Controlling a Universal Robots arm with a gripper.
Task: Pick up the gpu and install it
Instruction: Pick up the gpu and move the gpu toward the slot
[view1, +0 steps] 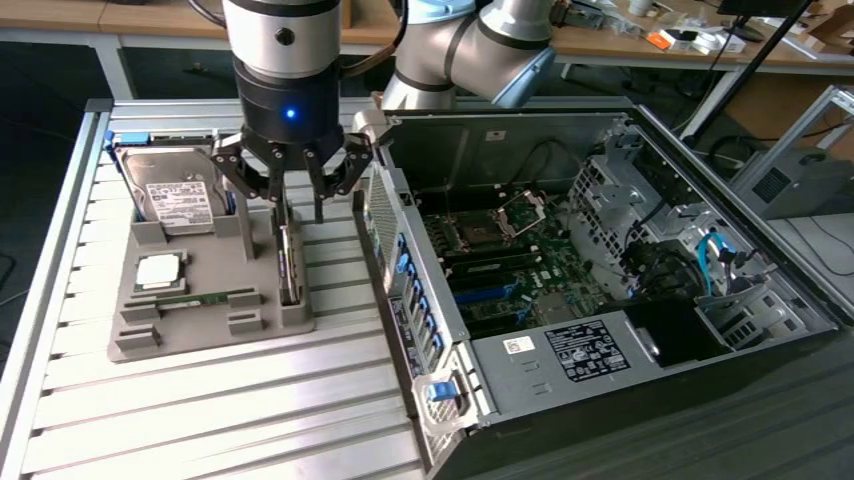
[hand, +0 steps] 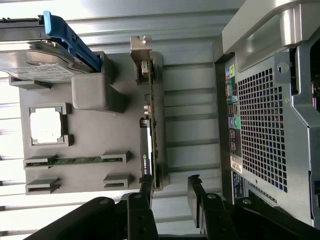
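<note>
The gpu (view1: 290, 262) is a thin green card standing on edge in a slot of the grey holder (view1: 200, 325) on the slatted table. In the wrist view the gpu (hand: 152, 115) runs lengthwise, with its silvery bracket at the far end from my fingers. My gripper (view1: 296, 208) hangs straight above the card's end away from the hard drive, open, with one dark finger on each side of the card's top edge. From the wrist view the gripper (hand: 170, 186) shows its fingertips (hand: 146, 189) apart, and the card's end lies close to one of them. Nothing is held.
The holder also carries a hard drive (view1: 180, 192) with a blue frame, a square processor (view1: 160, 270) and a narrow memory stick (view1: 207, 298). At the exterior view's right lies the open computer case (view1: 400, 250) with its motherboard (view1: 514, 285) exposed. The case's perforated wall (hand: 262, 130) stands close beside the holder.
</note>
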